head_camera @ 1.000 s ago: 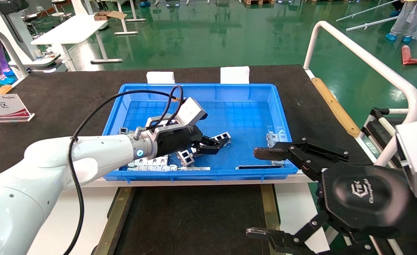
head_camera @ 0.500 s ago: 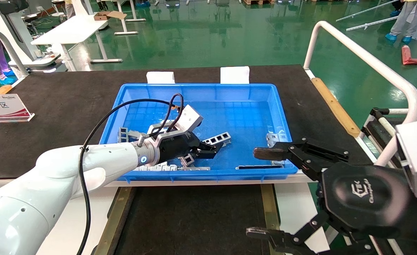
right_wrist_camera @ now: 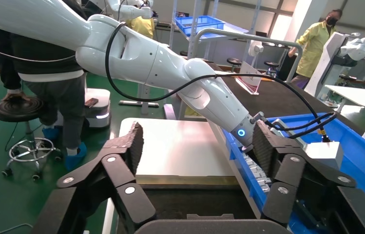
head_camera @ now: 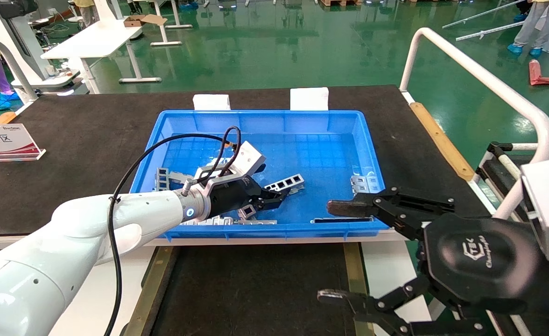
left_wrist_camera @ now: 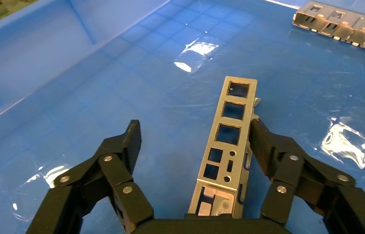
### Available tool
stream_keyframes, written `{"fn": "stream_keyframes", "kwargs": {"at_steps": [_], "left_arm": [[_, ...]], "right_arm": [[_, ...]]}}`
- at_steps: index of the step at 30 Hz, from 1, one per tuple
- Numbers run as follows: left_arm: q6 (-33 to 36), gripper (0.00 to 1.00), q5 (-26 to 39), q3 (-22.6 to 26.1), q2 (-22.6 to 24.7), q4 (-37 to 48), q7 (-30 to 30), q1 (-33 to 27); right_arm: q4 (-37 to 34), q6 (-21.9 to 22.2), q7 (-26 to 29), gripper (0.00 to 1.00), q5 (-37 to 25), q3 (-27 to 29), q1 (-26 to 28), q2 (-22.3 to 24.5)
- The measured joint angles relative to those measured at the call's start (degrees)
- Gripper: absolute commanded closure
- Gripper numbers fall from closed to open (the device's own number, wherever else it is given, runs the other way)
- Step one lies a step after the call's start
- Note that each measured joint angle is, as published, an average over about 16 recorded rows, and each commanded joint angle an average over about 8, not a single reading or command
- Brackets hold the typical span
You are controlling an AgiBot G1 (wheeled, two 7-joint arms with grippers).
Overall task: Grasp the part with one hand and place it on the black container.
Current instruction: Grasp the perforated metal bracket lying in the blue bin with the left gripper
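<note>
Grey metal part lies in your blue crate, between the left gripper's spread fingers, pointing toward 2 o'clock; the right gripper waits released.

1. Part: short grey metal strip with a row of square cutouts (ladder-like), lying near the frame's centre, slightly right, on the blue floor.
2. Black container: flat matte-black surface, brass-edged, lower centre.
</note>
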Motion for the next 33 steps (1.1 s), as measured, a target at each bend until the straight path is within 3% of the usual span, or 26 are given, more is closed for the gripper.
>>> {"fn": "stream_keyframes", "kwargs": {"at_steps": [33], "left_arm": [[1.06,1.0,-9.82,6.87,-0.55,0.64,0.64,-2.51]], "right_arm": [[0.0,0.03,-0.03,1.0,0.04,-0.06,0.02,0.03]]}}
